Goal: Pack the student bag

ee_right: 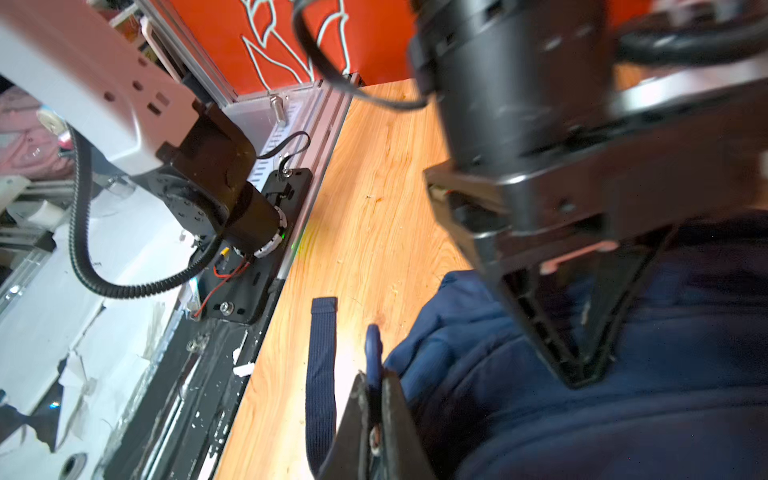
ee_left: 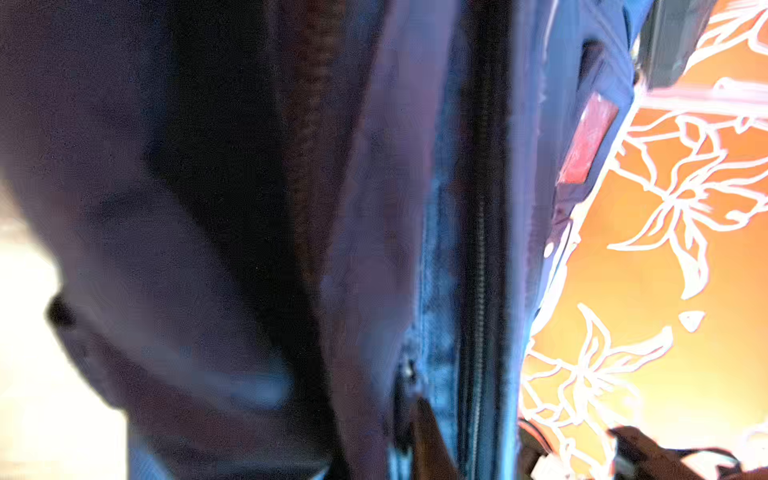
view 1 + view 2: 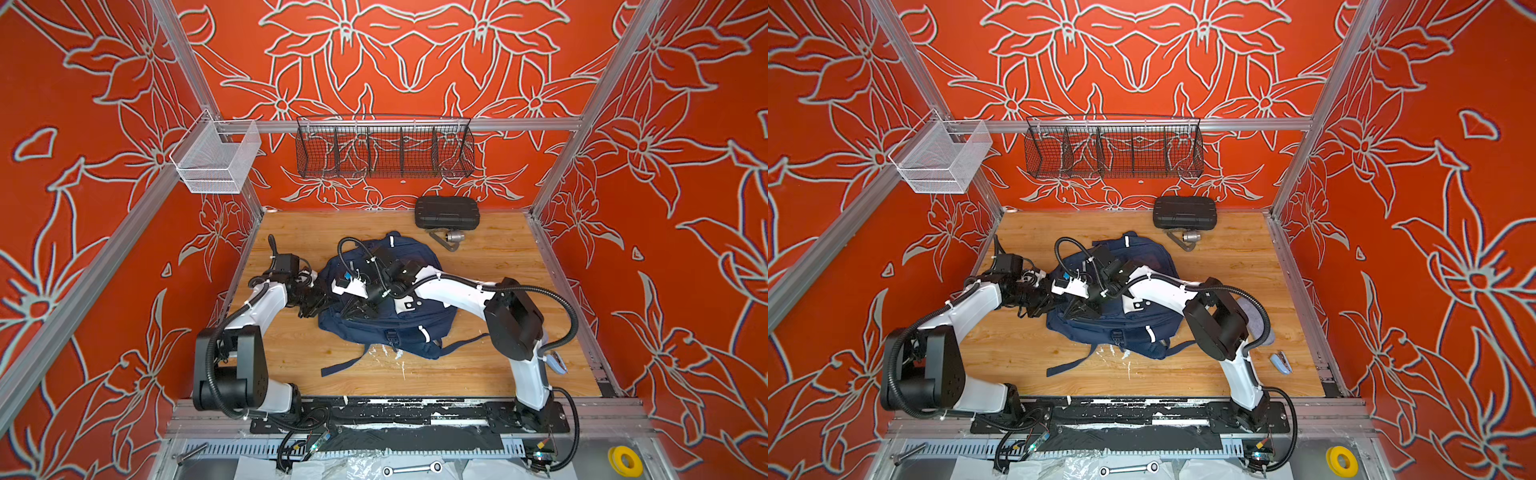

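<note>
student bag lies flat mid table, front pockets up, in both top views; loose strap trails off its near edge onto the wood

left gripper is at the bag's left edge, low, tips down on the navy fabric. right wrist view shows left gripper with its fingers brought together into a narrow V, point resting on the bag. cannot tell if any cloth is pinched in there, that part is blurred

left wrist view is jammed right up against the bag, mostly blur; a zipper line runs along the fabric, a red patch on the bag and the flowered wall also readable

right gripper reaches across from the right, over the bag's left-centre, just beside the left gripper, the two near but not touching as far as top views show

right wrist view: right gripper has its jaws together, clamped on a small blue tab sticking up between the fingers at the bag's edge; bag fabric bunches just beside it, strap lies flat on the table right next to the fingers

black case sits at the back of the table, well apart from the bag and both grippers
</note>
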Controlling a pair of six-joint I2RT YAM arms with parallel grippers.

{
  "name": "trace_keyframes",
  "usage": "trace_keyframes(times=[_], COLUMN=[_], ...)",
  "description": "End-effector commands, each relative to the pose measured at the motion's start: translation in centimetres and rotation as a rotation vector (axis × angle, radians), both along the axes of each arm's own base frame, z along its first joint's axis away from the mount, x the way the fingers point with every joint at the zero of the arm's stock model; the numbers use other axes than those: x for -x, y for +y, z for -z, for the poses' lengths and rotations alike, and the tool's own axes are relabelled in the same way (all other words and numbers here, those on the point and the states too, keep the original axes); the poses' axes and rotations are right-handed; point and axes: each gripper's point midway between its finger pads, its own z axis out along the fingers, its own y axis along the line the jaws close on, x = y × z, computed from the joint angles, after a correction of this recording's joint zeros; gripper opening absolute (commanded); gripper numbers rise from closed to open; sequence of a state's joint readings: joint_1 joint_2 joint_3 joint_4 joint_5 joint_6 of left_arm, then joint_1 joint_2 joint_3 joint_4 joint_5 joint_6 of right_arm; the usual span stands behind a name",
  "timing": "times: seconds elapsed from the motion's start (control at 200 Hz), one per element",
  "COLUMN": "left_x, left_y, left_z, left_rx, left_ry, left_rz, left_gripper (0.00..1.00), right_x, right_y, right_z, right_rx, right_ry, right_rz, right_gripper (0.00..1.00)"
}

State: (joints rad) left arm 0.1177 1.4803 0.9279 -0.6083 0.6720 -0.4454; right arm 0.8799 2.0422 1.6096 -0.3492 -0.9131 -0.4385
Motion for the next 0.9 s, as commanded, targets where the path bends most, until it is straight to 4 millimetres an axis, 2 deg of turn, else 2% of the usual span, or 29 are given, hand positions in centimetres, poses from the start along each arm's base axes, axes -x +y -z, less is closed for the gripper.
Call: trace_keyframes(times=[0.0, 0.14, 0.33, 0.555, 0.711, 0.896], left_x=[-2.6, -4.8, -7.5, -10.8, -11.9, -12.0], left_y=[1.9, 2.8, 5.5, 7.5, 8.4, 8.5], left_z=[-0.5, -0.6, -0.3, -2.2, -2.6, -2.6], left_rx=[-0.120, -0.157, -0.186, -0.230, -0.268, -0.260], left_ry=[-0.064, -0.047, -0.040, -0.103, -0.116, -0.122], left_rz=[0.071, 0.136, 0.135, 0.141, 0.154, 0.143], left_gripper=[0.00, 0.00, 0.00, 0.00, 0.00, 0.00], right_x=[3.2, 4.5, 5.7, 7.3, 8.2, 8.5], right_y=[-1.4, -3.1, -5.4, -7.5, -9.3, -11.4], right_z=[-2.0, -1.0, 0.5, 1.9, 3.2, 4.6], right_rx=[-0.031, 0.035, 0.107, 0.170, 0.243, 0.331], right_ry=[0.023, 0.009, -0.002, 0.043, 0.062, 0.091], right_rz=[-0.150, -0.194, -0.231, -0.282, -0.302, -0.283], right_gripper=[0.00, 0.00, 0.00, 0.00, 0.00, 0.00])
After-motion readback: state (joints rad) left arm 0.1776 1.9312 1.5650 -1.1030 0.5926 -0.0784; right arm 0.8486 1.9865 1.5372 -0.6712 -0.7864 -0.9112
